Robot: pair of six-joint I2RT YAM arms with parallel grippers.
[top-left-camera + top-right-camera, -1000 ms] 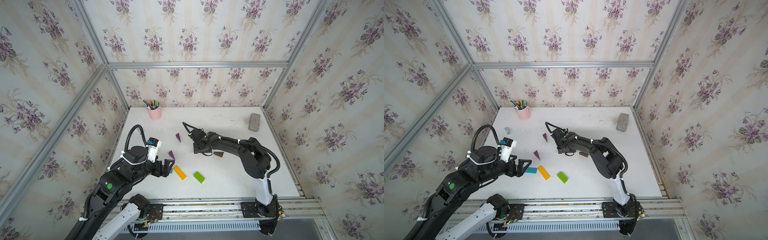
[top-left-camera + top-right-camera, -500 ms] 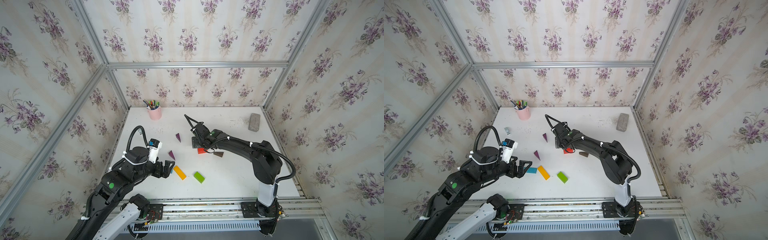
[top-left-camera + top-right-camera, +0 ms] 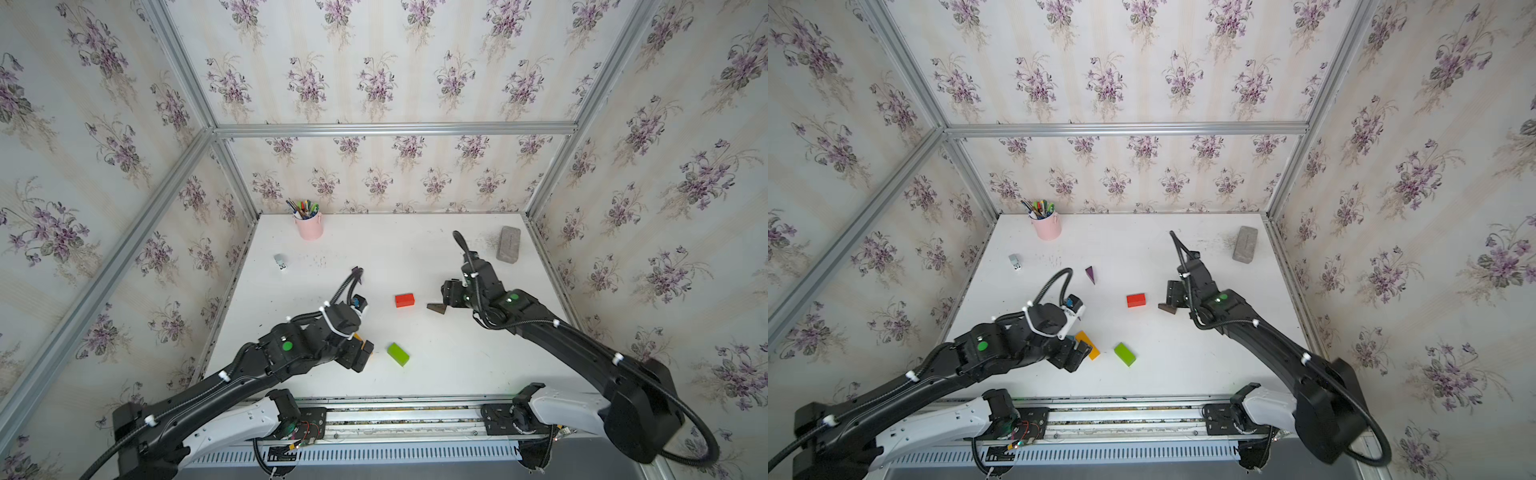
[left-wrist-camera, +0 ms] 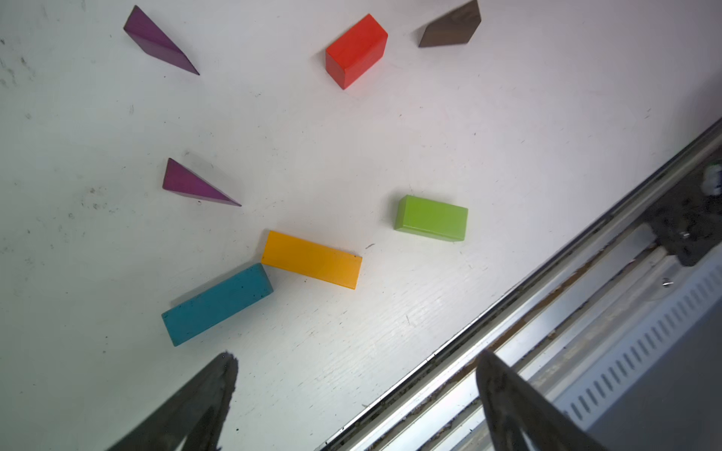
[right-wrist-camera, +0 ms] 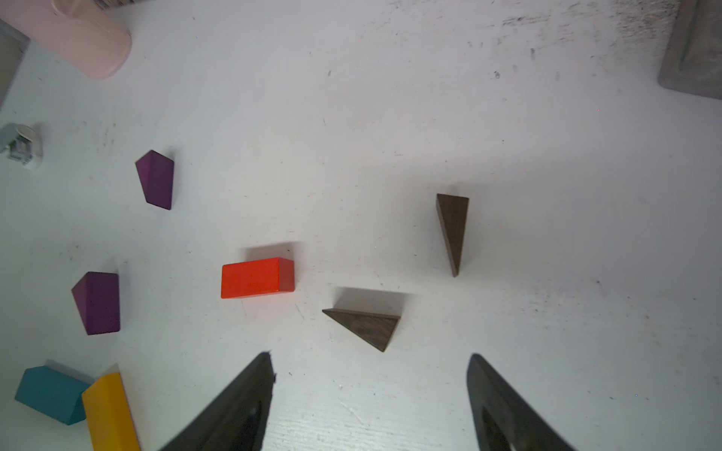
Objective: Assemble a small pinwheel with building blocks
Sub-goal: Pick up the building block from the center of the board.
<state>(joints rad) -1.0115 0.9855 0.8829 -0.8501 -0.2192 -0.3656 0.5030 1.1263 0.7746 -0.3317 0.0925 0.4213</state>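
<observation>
Inspecting the bench [image 3: 415, 249]: eight pieces lie loose on its white top, with no figure built.

The red block [image 3: 404, 300] lies flat about mid-bench. The green block [image 3: 398, 354] lies flat nearer the front edge, well apart from the red block. The yellow block [image 4: 311, 259] and the blue block [image 4: 217, 304] lie toward the front-left corner. They meet corner to corner at an angle, not in line.

The near purple wedge [image 4: 195, 185] lies just beyond the yellow block. The far purple wedge [image 3: 1090, 274] sits farther toward the back edge, left of the red block. The near brown wedge [image 3: 436, 308] lies just right of the red block, apart from it. The far brown wedge [image 5: 452, 228] lies farther toward the right edge and shows only in the right wrist view.

The left gripper [image 4: 356, 355] hangs over the front edge near the blue block. Its fingers are spread wide, with nothing between them. The right gripper [image 5: 370, 356] hangs above the bench close to the near brown wedge. Its fingers are parted and empty and touch no piece.

Other items: a pink pen cup [image 3: 309, 226] stands at the back edge toward the left corner. A grey slab [image 3: 508, 244] lies near the back-right corner. A small grey-white object [image 3: 280, 261] lies by the left edge.
</observation>
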